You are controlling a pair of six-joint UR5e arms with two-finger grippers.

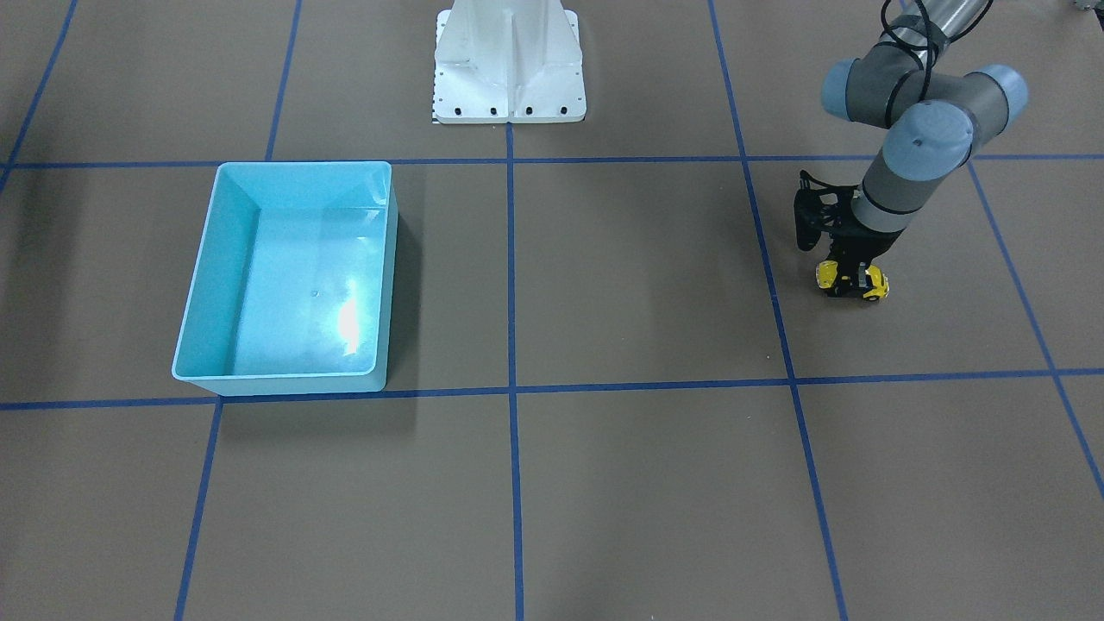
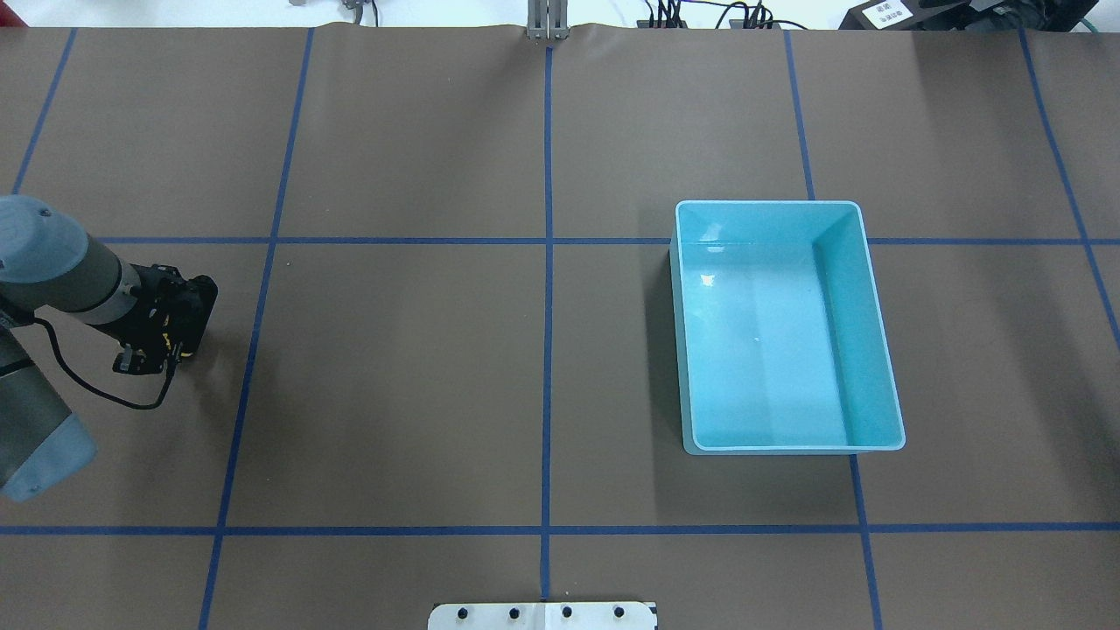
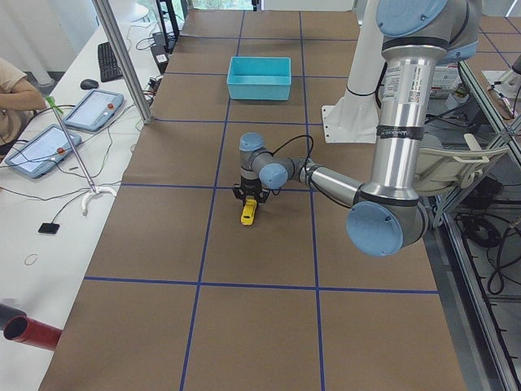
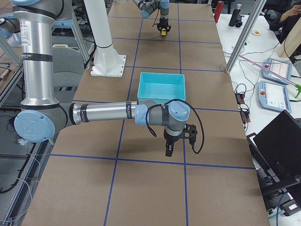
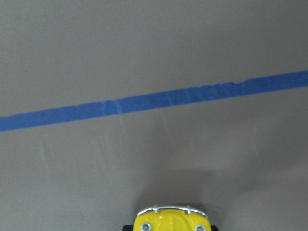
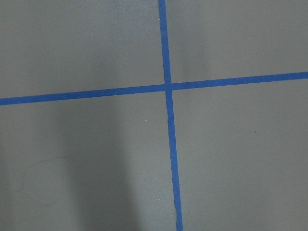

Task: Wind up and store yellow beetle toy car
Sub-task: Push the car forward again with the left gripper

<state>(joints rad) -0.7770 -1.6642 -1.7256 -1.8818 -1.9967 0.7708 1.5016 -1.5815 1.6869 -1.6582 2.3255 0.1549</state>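
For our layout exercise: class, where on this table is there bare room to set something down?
Bare: the middle squares between the bin and toy car, and the bin's floor. Crowded: only around the left gripper over that toy car.

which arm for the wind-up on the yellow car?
Left. The left gripper sits closed around the yellow beetle toy car; the right gripper hangs beyond the bin, far from the car.
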